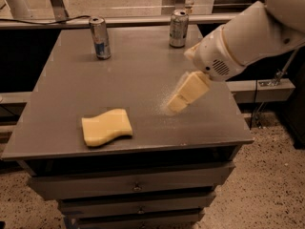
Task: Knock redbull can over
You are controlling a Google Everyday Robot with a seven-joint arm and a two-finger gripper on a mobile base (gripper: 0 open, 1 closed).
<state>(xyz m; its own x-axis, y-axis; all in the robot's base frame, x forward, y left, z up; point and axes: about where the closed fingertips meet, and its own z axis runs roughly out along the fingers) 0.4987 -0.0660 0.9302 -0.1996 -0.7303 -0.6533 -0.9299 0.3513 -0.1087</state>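
Observation:
The redbull can stands upright at the back left of the grey table; it is slim and silver with a blue panel. My gripper hangs from the white arm over the right half of the table, pointing down and to the left, well above the surface. It is well to the right of the redbull can and nearer the front, and it touches nothing.
A second silver-grey can stands upright at the back of the table, right of centre, just behind the arm's wrist. A yellow sponge lies near the front left. Drawers sit under the tabletop. A rail runs behind the table.

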